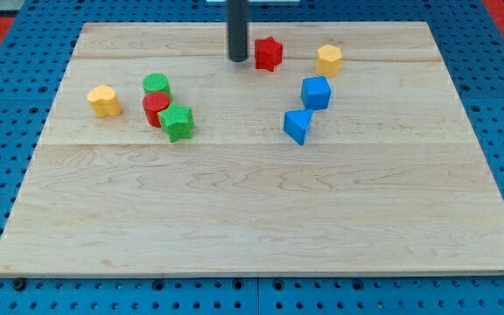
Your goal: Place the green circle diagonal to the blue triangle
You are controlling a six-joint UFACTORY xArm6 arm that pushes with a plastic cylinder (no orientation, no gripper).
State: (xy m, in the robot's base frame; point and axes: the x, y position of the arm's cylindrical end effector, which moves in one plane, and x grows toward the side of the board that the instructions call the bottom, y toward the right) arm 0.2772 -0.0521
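Broadly, the wooden counter (261, 219) is shown with the green circle (157, 85) at the view's left, touching the red cylinder (155, 108), which in turn abuts the green star (178, 122); the blue triangle (297, 125) lies well apart at centre-right, below the blue cube (316, 92). The circle is judged light, rigid and easily slid, best pushed from its far-left flank so the red cylinder is not dragged. No pincer is fitted, so no grasp can be reported; my tip (238, 59) rests beside the red star (269, 53), with yellow blocks (104, 101) at either side.
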